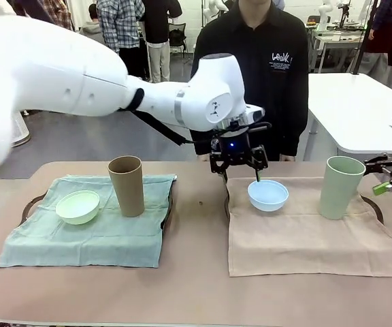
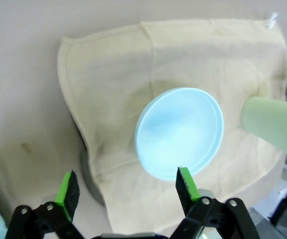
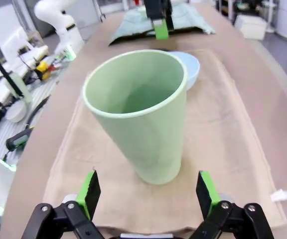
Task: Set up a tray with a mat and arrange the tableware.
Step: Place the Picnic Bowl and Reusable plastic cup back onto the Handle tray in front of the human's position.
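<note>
The left hand (image 1: 239, 165) is hanging released just above the far rim of the light blue bowl (image 1: 268, 195), its fingers spread wide and touching nothing; in the left wrist view one green pad (image 2: 186, 181) is sitting at the bowl's edge while the other pad is standing off over the edge of the beige mat (image 2: 183, 64), with the bowl (image 2: 179, 132) lying just ahead of the hand on that mat. A dark tray rim (image 2: 91, 179) is peeking out from under the mat below the hand. The pale green cup (image 1: 341, 187) is standing upright on the same beige mat, beyond the bowl from the left hand and directly in front of the right hand (image 1: 386, 178). The right hand is moving, released, at the edge of the tabletop (image 1: 196, 272), its fingers apart and level with the cup's side but not touching it; in the right wrist view the cup (image 3: 141, 112) is rising between and just ahead of the two green pads (image 3: 90, 191). Well away from the left hand, on its arm's side, a pale green mat (image 1: 87, 225) is lying over a second tray, carrying the pale green bowl (image 1: 77, 206) and, just beside it, the upright tan-brown cup (image 1: 126, 185). A person in a black top (image 1: 264, 75) is standing behind the far edge, straight past the left hand.
</note>
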Tool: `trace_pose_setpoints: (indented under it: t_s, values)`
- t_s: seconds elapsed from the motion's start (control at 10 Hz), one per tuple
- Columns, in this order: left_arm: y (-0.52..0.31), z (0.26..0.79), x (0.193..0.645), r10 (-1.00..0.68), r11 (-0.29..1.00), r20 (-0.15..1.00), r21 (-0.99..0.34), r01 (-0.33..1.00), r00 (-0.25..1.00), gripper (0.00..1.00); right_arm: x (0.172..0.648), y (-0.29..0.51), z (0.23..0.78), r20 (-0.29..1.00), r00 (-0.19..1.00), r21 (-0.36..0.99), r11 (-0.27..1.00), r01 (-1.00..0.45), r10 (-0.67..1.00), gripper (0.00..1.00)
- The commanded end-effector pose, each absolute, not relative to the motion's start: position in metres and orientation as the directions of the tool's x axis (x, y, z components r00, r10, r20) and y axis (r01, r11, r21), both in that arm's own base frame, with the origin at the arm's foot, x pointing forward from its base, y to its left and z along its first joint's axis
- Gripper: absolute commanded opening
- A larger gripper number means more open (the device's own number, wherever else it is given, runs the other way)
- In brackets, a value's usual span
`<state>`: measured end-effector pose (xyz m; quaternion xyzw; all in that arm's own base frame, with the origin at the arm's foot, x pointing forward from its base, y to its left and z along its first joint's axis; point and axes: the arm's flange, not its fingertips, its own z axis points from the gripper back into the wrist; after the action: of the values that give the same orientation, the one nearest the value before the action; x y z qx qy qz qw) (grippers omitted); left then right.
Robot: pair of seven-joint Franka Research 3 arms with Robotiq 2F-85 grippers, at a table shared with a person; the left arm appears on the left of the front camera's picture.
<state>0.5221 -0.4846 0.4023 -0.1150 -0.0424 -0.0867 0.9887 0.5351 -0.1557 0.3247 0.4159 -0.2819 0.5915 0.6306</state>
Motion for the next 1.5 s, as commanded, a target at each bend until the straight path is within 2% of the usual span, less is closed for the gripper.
trace_pose_setpoints:
  t_s: [0.0,0.2,0.3,0.5,0.6,0.7,0.9,1.0,1.1,1.2,1.4]
  values:
    - [-0.442,0.431,0.491,-0.141,0.965,0.18,-0.195,0.176,0.973,1.0,0.514,-0.141,0.361,0.742,0.281,0.29,0.088,-0.953,0.609,1.0]
    - [-0.411,0.459,0.48,-0.104,0.983,0.238,-0.121,0.135,0.966,1.0,0.514,-0.119,0.415,0.625,0.504,0.426,0.28,-0.86,0.596,1.0]
    - [-0.396,0.473,0.477,-0.082,0.989,0.249,-0.101,0.11,0.965,1.0,0.518,-0.108,0.443,0.563,0.586,0.437,0.392,-0.81,0.583,1.0]
    - [-0.364,0.503,0.464,-0.033,0.998,0.289,-0.047,0.049,0.957,1.0,0.513,-0.088,0.497,0.405,0.695,0.396,0.571,-0.719,0.594,1.0]
    - [-0.346,0.525,0.452,-0.004,1.0,0.316,-0.006,0.006,0.949,1.0,0.504,-0.08,0.522,0.251,0.782,0.329,0.709,-0.623,0.57,1.0]
    - [-0.33,0.544,0.443,0.026,0.999,0.337,0.022,-0.036,0.941,1.0,0.49,-0.072,0.548,0.175,0.822,0.283,0.771,-0.57,0.543,1.0]
    - [-0.298,0.577,0.422,0.088,0.993,0.363,0.038,-0.109,0.928,1.0,0.464,-0.058,0.58,0.077,0.86,0.22,0.832,-0.509,0.505,1.0]
    - [-0.282,0.591,0.41,0.102,0.993,0.361,0.019,-0.116,0.927,1.0,0.456,-0.054,0.584,0.068,0.861,0.234,0.83,-0.506,0.505,1.0]
    - [-0.27,0.597,0.397,0.113,0.993,0.368,-0.013,-0.117,0.923,1.0,0.449,-0.06,0.583,0.128,0.811,0.289,0.761,-0.581,0.57,1.0]
    - [-0.294,0.591,0.424,0.071,0.996,0.357,0.027,-0.086,0.931,1.0,0.46,-0.063,0.588,0.108,0.861,0.187,0.84,-0.509,0.498,1.0]
    - [-0.294,0.591,0.424,0.071,0.996,0.357,0.027,-0.086,0.931,1.0,0.46,-0.063,0.588,0.108,0.861,0.187,0.84,-0.509,0.498,1.0]
